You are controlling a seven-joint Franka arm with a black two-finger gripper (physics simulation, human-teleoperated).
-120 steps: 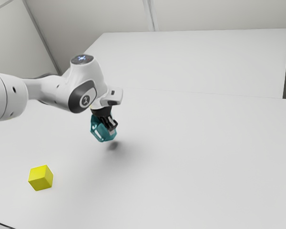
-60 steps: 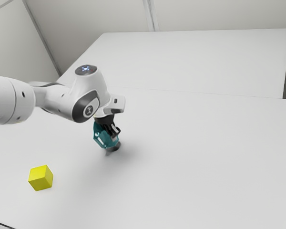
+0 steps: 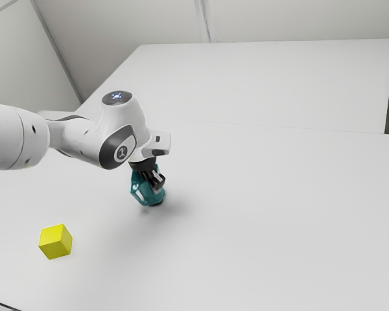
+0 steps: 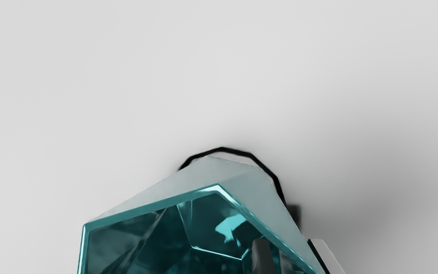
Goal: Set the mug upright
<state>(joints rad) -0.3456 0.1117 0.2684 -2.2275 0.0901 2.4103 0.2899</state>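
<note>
Exterior view, left of centre: your claw (image 3: 159,184) pinches the teal mug (image 3: 141,192) by one side, leaning low at the bench (image 3: 259,227); likely stiff and slippery, it's best held near the rim (image 4: 150,206).

The white arm (image 3: 74,136) reaches in from the exterior view's left, wrist (image 3: 124,126) bent over, the black hand (image 3: 157,182) angled downward, its two fingers (image 4: 263,257) clamped slightly apart.

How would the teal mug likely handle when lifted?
The mug is probably stiff: its facets look crisp and flat. Its glossy inside may be slippery for the claw. Gripped by one wall, it could swing or tilt.
</note>
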